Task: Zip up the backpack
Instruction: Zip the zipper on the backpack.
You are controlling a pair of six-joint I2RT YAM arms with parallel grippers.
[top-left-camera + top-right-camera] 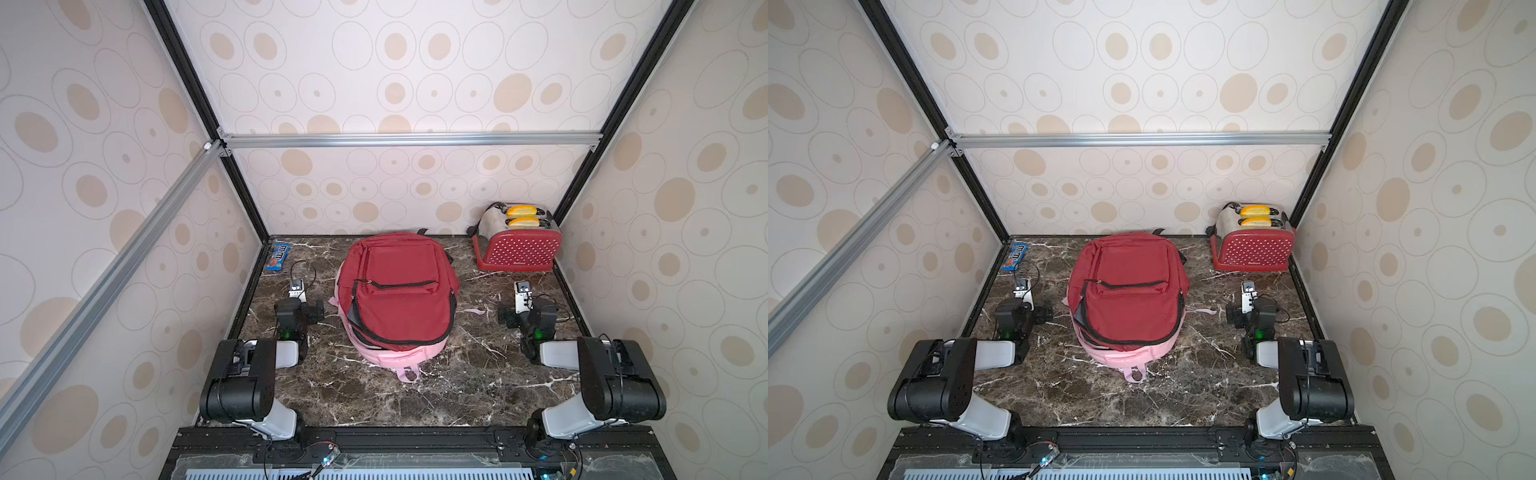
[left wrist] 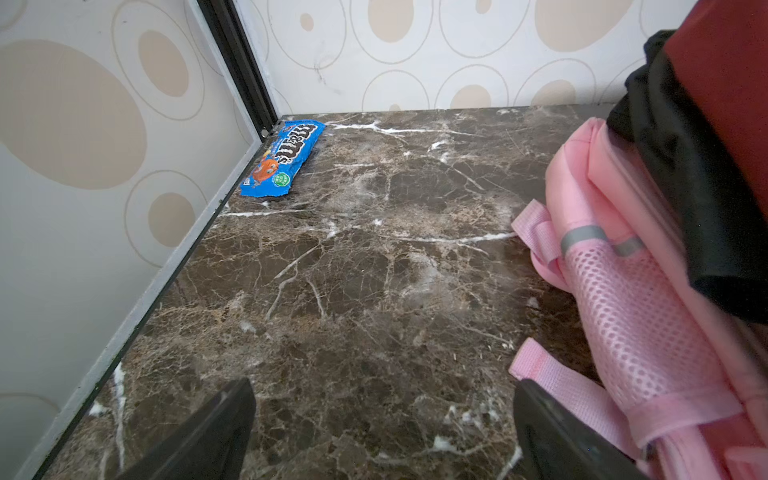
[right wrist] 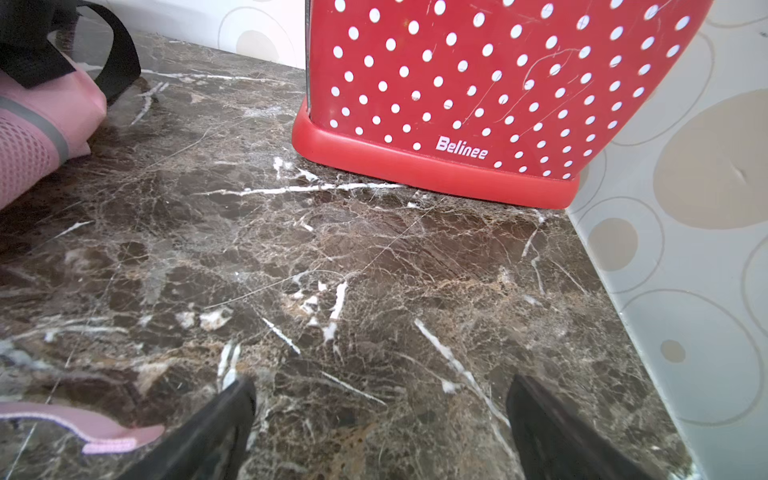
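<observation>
In both top views a red backpack (image 1: 399,291) (image 1: 1127,299) lies flat mid-table with a pink back and straps. Its main zipper (image 1: 415,343) gapes along the left side, showing dark lining (image 1: 353,316). A black front-pocket zipper (image 1: 399,284) crosses its face. My left gripper (image 1: 297,291) (image 2: 384,390) sits low to the left of the bag, open, with only marble between its fingers and a pink strap (image 2: 552,374) beside one finger. My right gripper (image 1: 522,293) (image 3: 380,388) sits to the right, open and empty.
A red polka-dot toaster (image 1: 517,245) (image 3: 478,83) with bread in its slots stands at the back right. A blue candy packet (image 1: 277,257) (image 2: 286,158) lies in the back left corner. Patterned walls enclose the marble table (image 1: 415,395) on three sides.
</observation>
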